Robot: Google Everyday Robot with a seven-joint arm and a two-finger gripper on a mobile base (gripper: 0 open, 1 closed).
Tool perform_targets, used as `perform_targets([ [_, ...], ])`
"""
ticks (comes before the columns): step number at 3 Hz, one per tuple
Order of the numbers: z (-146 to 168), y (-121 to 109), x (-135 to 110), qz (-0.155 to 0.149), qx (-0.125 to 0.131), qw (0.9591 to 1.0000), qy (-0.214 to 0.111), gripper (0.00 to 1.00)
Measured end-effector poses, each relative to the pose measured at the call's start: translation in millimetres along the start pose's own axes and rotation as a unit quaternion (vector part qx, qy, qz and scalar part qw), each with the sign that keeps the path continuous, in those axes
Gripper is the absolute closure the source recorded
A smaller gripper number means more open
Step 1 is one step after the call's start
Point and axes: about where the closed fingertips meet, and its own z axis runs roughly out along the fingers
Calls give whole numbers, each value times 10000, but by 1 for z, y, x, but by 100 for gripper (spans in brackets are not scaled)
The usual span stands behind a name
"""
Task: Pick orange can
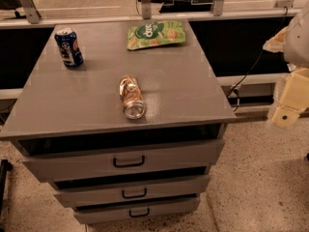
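The orange can point(131, 96) lies on its side near the front middle of the grey cabinet top point(193, 88), with its silver end facing the front edge. My gripper point(288, 111) is at the far right of the camera view, off the cabinet's right side and well away from the can, with nothing visibly in it. Only cream-coloured arm parts of it show.
A blue can point(69, 47) stands upright at the back left of the top. A green snack bag point(155, 34) lies flat at the back middle. The cabinet has three drawers point(129, 161) with black handles. A rail and cables run behind it.
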Motion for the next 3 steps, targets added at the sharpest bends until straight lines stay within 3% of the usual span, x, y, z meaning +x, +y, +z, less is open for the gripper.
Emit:
perform_targets([
  [1, 0, 0, 0, 0, 1, 10000, 0, 0],
  [2, 8, -9, -31, -38, -113, 9995, -305, 0],
  [3, 25, -18, -90, -64, -362, 9969, -699, 0],
])
